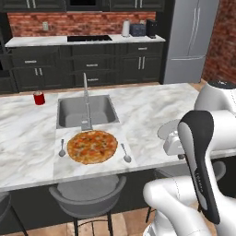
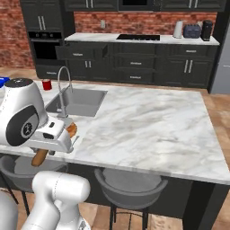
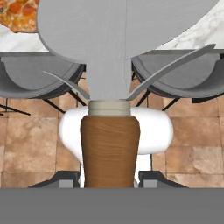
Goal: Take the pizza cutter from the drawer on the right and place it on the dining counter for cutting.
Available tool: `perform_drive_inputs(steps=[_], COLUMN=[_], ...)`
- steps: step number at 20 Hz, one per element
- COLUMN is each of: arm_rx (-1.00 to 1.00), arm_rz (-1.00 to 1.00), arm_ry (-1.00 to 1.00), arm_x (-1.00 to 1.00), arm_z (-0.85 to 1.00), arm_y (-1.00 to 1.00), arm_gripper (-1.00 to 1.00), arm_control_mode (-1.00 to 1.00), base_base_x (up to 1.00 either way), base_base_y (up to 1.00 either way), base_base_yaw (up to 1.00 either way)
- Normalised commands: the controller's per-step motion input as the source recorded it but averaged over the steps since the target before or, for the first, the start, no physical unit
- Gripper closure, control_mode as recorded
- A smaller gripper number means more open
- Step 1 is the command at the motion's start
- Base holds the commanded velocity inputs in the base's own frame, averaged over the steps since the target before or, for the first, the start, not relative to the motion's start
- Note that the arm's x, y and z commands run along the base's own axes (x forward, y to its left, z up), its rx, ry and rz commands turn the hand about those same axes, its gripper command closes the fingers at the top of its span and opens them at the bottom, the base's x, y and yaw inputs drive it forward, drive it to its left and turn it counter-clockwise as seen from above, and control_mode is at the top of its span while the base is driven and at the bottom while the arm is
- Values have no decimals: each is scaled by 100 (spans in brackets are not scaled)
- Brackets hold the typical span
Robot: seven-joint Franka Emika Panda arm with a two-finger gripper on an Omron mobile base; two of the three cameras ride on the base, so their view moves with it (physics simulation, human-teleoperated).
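Pincer (image 3: 109, 181) clamps the pizza cutter (image 3: 109, 144) by its handle over the dining counter (image 1: 152, 110) edge.

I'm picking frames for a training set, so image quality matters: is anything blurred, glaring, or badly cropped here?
Hand view: sharp, flat even light, but the pizza cutter sits so close that its wheel runs off the top edge. Left base view: soft, low-detail render, no glare on the dining counter; the pizza reads clearly. Right base view: similar, with the robot's arm covering most of the pizza.
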Motion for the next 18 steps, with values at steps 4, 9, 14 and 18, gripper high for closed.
perform_drive_inputs(steps=[4,9,14,18], arm_rx=[0,0,0,0], arm_rz=[0,0,0,0], arm_ry=[0,0,0,0], arm_x=[0,0,0,0], arm_z=[0,0,0,0], arm_y=[0,0,0,0], arm_gripper=[100,100,100,100], arm_control_mode=[100,100,100,100], base_base_x=[51,15,-10,0], base_base_y=[8,1,18,37], base_base_yaw=[0,0,0,0])
